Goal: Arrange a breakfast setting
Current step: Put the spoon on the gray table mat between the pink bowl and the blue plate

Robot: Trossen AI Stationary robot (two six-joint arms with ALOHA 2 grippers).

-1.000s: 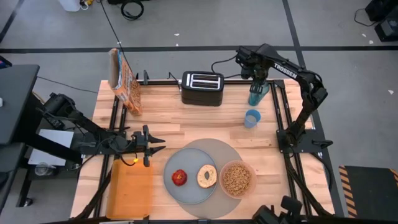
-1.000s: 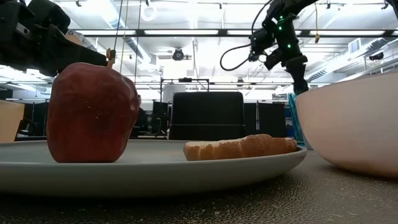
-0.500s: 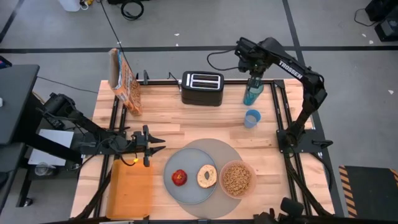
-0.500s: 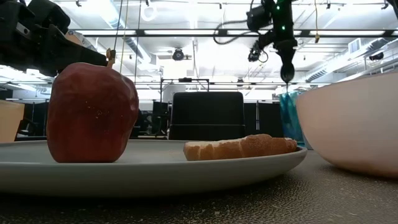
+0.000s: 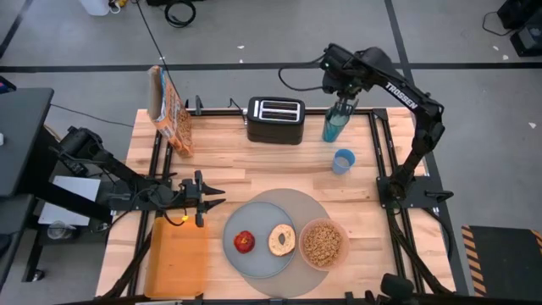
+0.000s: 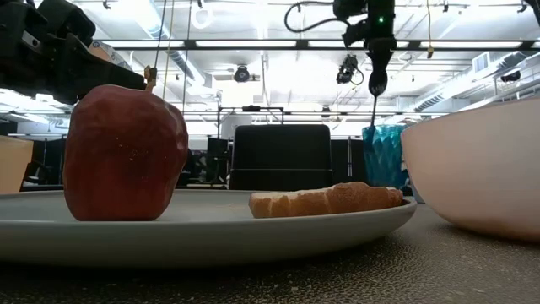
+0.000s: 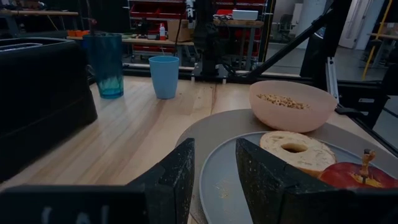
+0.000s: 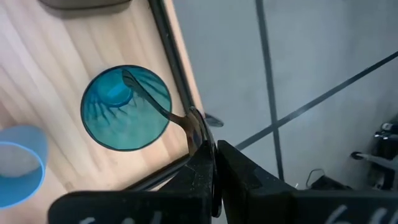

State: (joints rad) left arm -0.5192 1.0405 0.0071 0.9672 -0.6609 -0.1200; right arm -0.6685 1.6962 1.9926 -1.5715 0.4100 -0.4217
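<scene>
A round grey mat [image 5: 315, 202] lies at the near middle. On it sit a grey plate [image 5: 258, 258] with a red apple [image 5: 245, 242] and a bagel [image 5: 281, 241], and a pink bowl [image 5: 323, 244] of cereal. My right gripper [image 5: 343, 97] is at the far right, above a teal tumbler [image 5: 333, 127], and is shut on a metal spoon [image 8: 163, 106]. My left gripper [image 5: 210, 196] is open and empty, just left of the mat; the left wrist view [image 7: 214, 177] also shows it. My right gripper pinches the spoon's upper end [image 8: 195, 127] between its two fingers, from above, pointing down. The spoon hangs below the fingers, and its lower end [image 8: 126, 78] reaches into the tumbler's mouth. In the low view the thin stem [image 6: 373, 110] runs down to the tumbler's rim.
A black toaster [image 5: 275, 119] stands at the far middle, left of the tumbler. A light blue cup [image 5: 343, 161] stands nearer than the tumbler. A cereal box [image 5: 169, 114] stands at the far left. A flat orange tray [image 5: 178, 258] lies at the near left.
My right gripper has risen from the tumbler and gone a little toward the table's left, drawing the spoon up with it, so only the spoon's lower end stays in the tumbler's mouth. The tumbler now shows a little farther toward the table's left.
</scene>
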